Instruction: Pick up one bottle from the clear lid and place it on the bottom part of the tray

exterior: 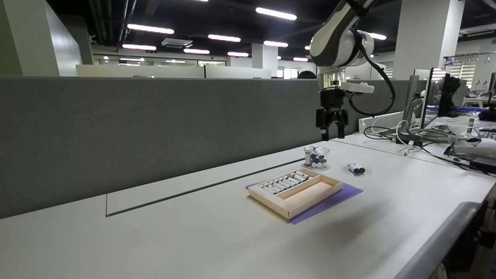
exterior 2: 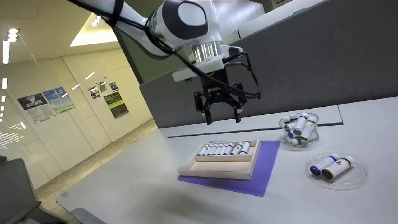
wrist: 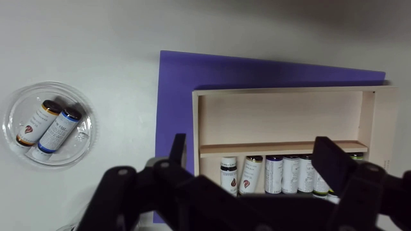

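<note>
Wrist view: two bottles (wrist: 57, 132) lie together on the lid (wrist: 73, 144); claw (wrist: 250, 140) spread. I judge them light, rigid and slick (probably glass); grip one across mid-body.

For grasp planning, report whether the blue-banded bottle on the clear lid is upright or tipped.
Tipped: the wrist view shows the blue-banded bottle lying flat, full length visible, on the clear lid.

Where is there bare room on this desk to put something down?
Free: tabletop between purple sheet and clear lid; in the tray, the bottle-free compartment between rim and divider. Crowded: the bottle row and the heaped clear cup.
</note>
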Action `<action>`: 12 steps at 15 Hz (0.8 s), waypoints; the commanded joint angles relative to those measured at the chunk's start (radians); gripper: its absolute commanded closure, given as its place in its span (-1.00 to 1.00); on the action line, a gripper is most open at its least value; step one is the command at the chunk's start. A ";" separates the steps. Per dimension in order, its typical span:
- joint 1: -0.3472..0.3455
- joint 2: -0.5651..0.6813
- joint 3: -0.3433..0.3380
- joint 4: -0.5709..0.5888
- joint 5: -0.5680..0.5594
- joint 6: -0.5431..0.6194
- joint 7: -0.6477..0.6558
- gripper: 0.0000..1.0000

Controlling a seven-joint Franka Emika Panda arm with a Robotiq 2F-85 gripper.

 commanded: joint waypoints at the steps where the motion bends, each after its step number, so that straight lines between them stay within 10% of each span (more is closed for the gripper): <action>1: -0.026 -0.005 0.028 0.001 -0.011 -0.001 0.008 -1.00; 12: -0.154 0.054 -0.019 0.035 0.130 0.183 0.094 -1.00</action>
